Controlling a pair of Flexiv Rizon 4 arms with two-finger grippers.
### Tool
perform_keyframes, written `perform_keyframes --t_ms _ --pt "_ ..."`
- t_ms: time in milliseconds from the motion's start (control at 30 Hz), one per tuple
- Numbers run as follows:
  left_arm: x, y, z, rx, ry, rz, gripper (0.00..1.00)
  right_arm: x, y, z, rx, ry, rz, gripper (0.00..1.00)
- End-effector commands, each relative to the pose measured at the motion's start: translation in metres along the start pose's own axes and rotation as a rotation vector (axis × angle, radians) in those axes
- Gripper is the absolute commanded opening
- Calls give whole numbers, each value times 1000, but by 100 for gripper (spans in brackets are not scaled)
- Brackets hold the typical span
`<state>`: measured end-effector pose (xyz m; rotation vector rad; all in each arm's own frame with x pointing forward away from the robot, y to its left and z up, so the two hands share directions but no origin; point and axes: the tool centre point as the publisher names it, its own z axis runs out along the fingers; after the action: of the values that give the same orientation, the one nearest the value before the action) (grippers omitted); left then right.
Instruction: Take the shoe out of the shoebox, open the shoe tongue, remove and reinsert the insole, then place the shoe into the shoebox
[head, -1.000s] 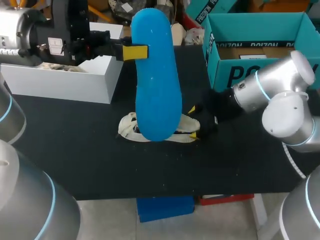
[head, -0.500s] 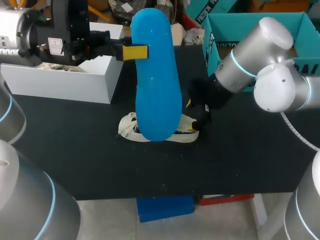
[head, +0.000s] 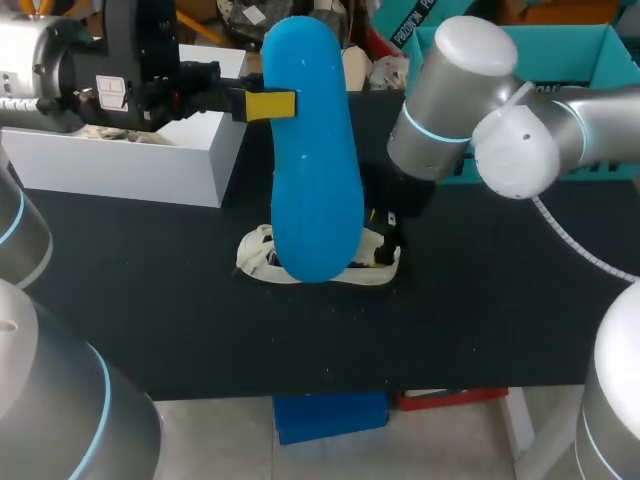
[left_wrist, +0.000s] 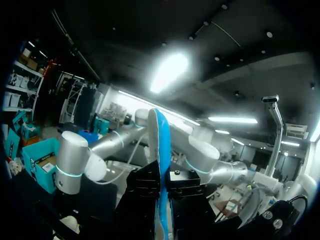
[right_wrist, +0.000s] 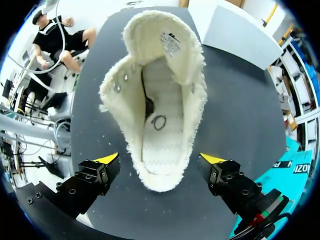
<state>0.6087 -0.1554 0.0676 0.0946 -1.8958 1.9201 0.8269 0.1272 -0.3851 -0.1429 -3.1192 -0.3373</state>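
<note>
Over the last second, the right arm (head: 470, 85) had turned its gripper nearly in place at the shoe (head: 262, 255), while the left arm and what it held had stayed put.

The right gripper (right_wrist: 160, 159) hung released, its yellow-tipped fingers (right_wrist: 109, 159) spread wide to either side of the shoe's heel end. In the right wrist view the heel lay between the fingers and the toe pointed away ahead of them. Each tip stood just beside the fleecy cream collar with a sliver of black table (head: 200, 320) showing between, so neither was pressing on it. The tongue was folded forward and the mouth gaped open, showing the pale stitched footbed inside.

The left gripper (left_wrist: 164, 197) was clenched on the blue insole (head: 310, 150), both fingers pinching it from its two faces near one long edge. The insole stood upright out past the fingertips, held high above the table. In the head view its lower end hung in front of the shoe's middle and hid it.

The shoe rested on the table, well apart from the shoebox behind the right arm. A white box (head: 130, 160) sat under the left arm, beside the left gripper.
</note>
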Motion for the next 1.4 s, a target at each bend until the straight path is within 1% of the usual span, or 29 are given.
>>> perform_keyframes --t_ms 33,233,467,533,667,733,867,900,967,1067,1300,1400 --pt "1 0 0 -2 -3 -1 0 1 3 3 165 -4 3 100" --pt "1 0 0 -2 -3 -1 0 1 1 7 197 -9 7 100" --pt "1 0 0 -2 -3 -1 0 2 -1 13 202 -14 14 100" --pt "1 0 0 -2 -3 -1 0 3 -1 14 185 -20 30 100" --pt "1 0 0 -2 -3 -1 0 3 -1 14 176 -23 33 100" --pt "1 0 0 -2 -3 -1 0 3 -2 14 154 -36 37 100" --pt "1 0 0 -2 -3 -1 0 2 -4 8 53 -65 27 100" --pt "1 0 0 -2 -3 -1 0 2 -4 7 11 -79 15 100" --pt "1 0 0 -2 -3 -1 0 1 -5 4 -30 -83 2 100" --pt "1 0 0 -2 -3 -1 0 -2 -6 1 -155 -111 -5 100" --pt "1 0 0 -2 -3 -1 0 -6 -5 1 -347 -116 -35 100" --pt "1 0 0 -2 -3 -1 0 -7 -4 3 -442 -108 -48 100"
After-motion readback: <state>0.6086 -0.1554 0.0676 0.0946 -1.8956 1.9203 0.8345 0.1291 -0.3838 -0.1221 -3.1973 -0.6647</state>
